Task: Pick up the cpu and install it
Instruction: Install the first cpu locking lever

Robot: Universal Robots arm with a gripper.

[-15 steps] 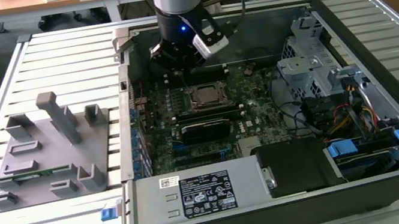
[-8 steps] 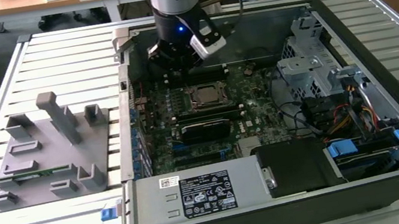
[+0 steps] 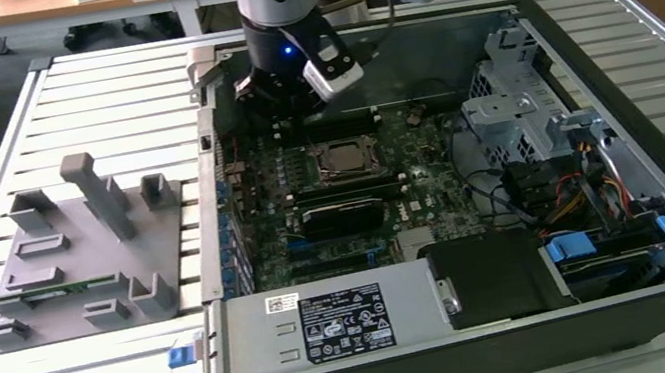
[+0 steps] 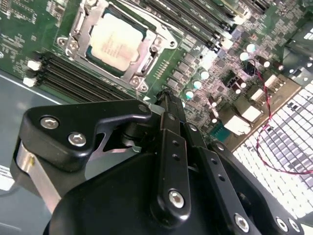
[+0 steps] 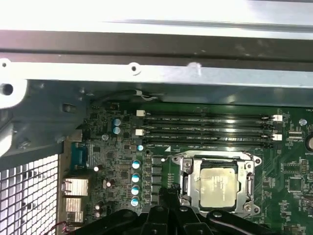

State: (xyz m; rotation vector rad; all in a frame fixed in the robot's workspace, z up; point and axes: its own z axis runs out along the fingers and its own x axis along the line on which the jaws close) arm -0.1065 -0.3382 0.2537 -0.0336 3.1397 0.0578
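Observation:
The cpu (image 3: 339,160) lies flat in the motherboard socket, silver top up, inside the open computer case (image 3: 650,143). Both wrist views show the cpu (image 4: 116,41) (image 5: 218,188) with the socket's metal frame (image 4: 146,61) around it. My gripper (image 3: 290,118) hangs over the board just behind the socket, towards the case's rear wall and apart from the cpu. Its black fingers (image 4: 166,105) are together at the tips with nothing between them, and the gripper (image 5: 166,196) sits beside the socket's corner.
A grey fixture block (image 3: 74,260) with upright posts stands on the slatted table at the exterior view's left. Inside the case are memory slots (image 5: 205,129), a row of capacitors (image 5: 136,181), a drive cage (image 3: 522,104) and a power supply (image 3: 328,324).

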